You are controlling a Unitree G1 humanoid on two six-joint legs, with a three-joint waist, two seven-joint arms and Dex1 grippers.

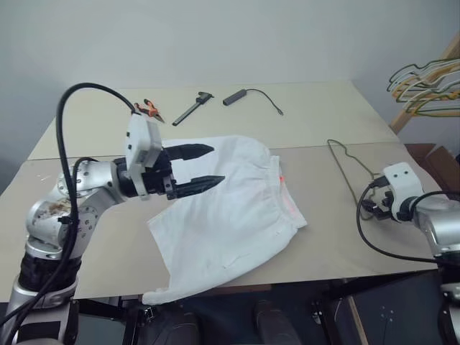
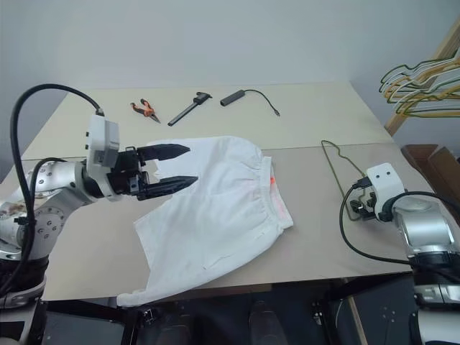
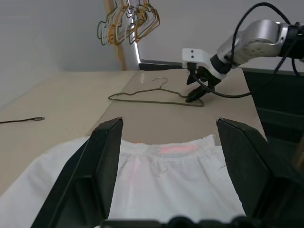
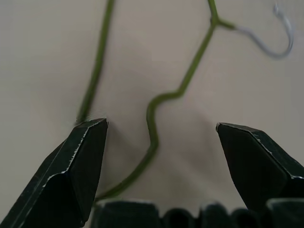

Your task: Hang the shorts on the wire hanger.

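Shorts: white cloth, spread flat and somewhat rumpled near the middle of the table, one corner drooping over the near edge; pinkish-red inner waistband showing at the side turned toward the robot's right

Wire hanger: single thin wire, lying flat on the table to the right of the shorts and apart from them, hook end toward the right

Left gripper: raised over the left part of the shorts, pointing level toward the right, fingers spread apart with nothing between them

Right gripper: down at the near end of the wire hanger, fingers wide apart astride a bend of the wire, not clamped on it; whether a fingertip touches the wire cannot be told

Pliers, orange-handled; caliper; small dark adapter with thin cable: far side of table, well apart from the shorts

Bunch of hangers: yellowish and grey, hung beyond the table's far right corner
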